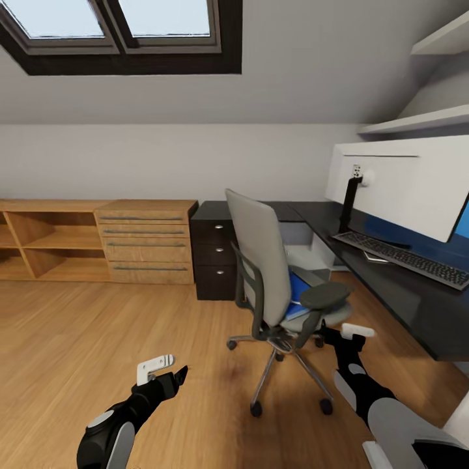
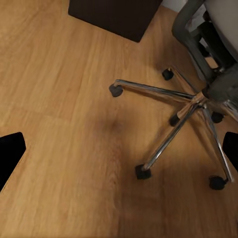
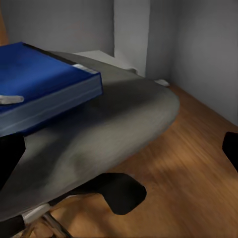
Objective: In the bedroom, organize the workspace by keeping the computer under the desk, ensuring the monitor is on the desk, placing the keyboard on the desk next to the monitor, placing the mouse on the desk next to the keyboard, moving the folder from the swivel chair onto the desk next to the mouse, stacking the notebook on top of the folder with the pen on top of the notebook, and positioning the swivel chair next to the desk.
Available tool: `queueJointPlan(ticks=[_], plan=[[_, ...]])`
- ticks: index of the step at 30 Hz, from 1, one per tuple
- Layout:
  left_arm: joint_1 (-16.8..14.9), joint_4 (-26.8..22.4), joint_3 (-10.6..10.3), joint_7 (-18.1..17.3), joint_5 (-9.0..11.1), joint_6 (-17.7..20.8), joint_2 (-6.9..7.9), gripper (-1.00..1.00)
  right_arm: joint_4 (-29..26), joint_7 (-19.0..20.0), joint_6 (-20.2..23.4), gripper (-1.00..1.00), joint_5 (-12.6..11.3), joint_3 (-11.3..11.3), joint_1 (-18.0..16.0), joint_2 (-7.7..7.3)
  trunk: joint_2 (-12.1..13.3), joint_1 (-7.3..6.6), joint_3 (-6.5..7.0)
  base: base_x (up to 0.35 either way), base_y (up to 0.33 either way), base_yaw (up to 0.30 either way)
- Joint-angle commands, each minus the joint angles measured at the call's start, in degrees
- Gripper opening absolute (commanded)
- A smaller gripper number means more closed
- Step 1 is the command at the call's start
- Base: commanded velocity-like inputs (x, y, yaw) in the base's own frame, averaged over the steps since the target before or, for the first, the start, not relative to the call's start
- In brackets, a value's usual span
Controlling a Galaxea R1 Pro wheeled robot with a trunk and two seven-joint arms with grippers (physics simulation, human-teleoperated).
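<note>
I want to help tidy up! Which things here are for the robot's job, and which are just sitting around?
For the job: swivel chair, blue folder on its seat, desk, monitor, keyboard.

Just there: wooden shelf unit, wooden drawers, dark drawer cabinet, skylight.

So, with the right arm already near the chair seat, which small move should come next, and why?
Probably ease the right gripper forward toward the blue folder. The folder lies flat on the swivel chair seat, untouched, and the dark fingers stand wide apart beside the seat edge, holding nothing. The desk is just beyond.
</note>
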Motion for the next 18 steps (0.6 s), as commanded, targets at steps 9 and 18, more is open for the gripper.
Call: queueJointPlan(ticks=[9, 18], plan=[[0.0, 0.0, 0.1, 0.3, 0.6, 0.2, 0.13, 1.0, 0.1, 0.2, -0.2, 1.0, -0.3, 0.1, 0.0, 0.17, 0.0, -0.01, 0.33, 0.0, 0.0, 0.237], [0.0, 0.0, 0.1, 0.4, 0.6, 0.2, 0.14, 1.0, 0.1, 0.2, -0.2, 1.0, -0.3, 0.2, 0.0, 0.44, 0.0, -0.01, 0.72, -0.01, -0.009, 0.237]])
